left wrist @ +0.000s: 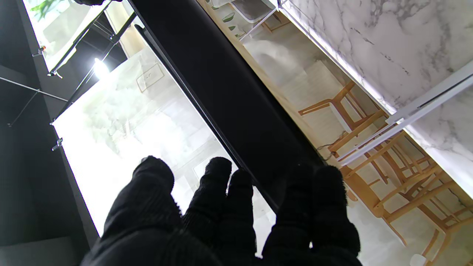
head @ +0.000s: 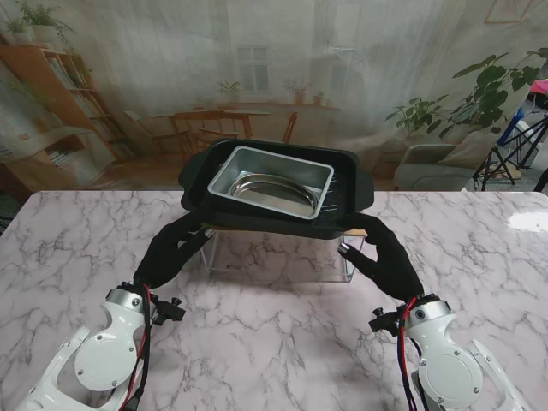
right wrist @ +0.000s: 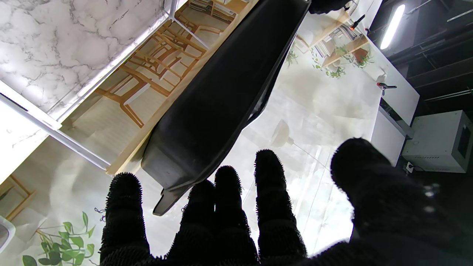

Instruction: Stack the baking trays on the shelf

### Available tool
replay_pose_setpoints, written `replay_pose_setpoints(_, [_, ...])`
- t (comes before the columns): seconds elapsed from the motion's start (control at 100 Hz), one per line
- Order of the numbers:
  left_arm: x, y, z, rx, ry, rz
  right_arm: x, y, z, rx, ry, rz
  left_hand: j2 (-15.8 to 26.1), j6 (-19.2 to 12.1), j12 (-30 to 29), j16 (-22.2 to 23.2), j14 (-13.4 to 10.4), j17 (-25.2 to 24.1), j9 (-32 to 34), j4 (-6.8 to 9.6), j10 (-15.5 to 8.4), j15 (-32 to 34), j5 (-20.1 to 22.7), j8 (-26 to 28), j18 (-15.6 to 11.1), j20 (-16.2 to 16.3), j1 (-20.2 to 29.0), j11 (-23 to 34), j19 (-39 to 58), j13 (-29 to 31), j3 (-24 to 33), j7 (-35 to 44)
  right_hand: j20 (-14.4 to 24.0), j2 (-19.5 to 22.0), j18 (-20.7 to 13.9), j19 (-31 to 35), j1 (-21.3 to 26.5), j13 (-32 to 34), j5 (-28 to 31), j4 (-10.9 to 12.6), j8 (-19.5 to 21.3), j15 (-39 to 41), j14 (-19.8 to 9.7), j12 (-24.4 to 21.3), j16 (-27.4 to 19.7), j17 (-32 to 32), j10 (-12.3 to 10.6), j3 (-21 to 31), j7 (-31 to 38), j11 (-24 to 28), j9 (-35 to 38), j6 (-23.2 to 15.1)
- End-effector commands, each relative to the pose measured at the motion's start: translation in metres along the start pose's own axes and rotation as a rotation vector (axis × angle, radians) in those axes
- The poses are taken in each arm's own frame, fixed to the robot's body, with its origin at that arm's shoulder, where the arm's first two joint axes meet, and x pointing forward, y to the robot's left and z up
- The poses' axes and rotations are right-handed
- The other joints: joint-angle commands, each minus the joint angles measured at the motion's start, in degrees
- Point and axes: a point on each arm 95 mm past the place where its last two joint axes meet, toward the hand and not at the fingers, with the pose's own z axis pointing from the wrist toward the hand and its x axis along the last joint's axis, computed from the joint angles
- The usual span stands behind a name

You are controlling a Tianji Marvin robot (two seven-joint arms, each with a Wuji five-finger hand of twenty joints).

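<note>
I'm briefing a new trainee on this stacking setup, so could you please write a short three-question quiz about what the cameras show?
1. True or false: the silver tray sits inside the black tray.
2. What does the black tray rest on? A) the marble table B) the shelf C) a chair
3. Which hand is near the black tray's right end?

Key: 1 true. 2 B. 3 the right hand; the left hand is at the other end.
</note>
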Motion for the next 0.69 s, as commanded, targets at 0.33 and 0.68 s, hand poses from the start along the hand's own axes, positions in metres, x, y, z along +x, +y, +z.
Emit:
replay_pose_setpoints(0.33, [-0.0087,0.0111,-0.0064,-0.048,-0.039,-0.009,-0.0037,-0.0050,-0.0086,0.012,-0.014,0.004,2.5,0.6,1.1,-0.6,-1.3,-0.8,1.7,-0.47,8.7,0.6,0.5,0.3,-2.3,-0.8,0.3,3.7,0.0,-1.0,-1.6,0.4,1.5,1.0,-2.4,-1.6,-2.3,3.6,1.7,-0.2,0.7,2.7,9.0,-0.1,1.4,0.4,0.6,-1.6,-0.9,-0.9,0.8,-2.3])
replay_pose_setpoints(0.68, [-0.0086,0.0121,-0.0061,-0.052,-0.042,-0.009,-0.0025,-0.0049,-0.0083,0.011,-0.017,0.008,2.5,0.7,1.1,-0.6,-1.2,-0.8,1.7,-0.47,8.8,0.6,0.5,0.3,-2.3,-0.8,0.4,3.7,0.1,-1.0,-1.6,0.3,1.9,1.0,-2.4,-1.8,-2.3,3.5,1.9,-0.2,0.7,2.7,8.9,0.0,1.5,0.5,0.5,-1.6,-0.9,-0.8,0.9,-2.3])
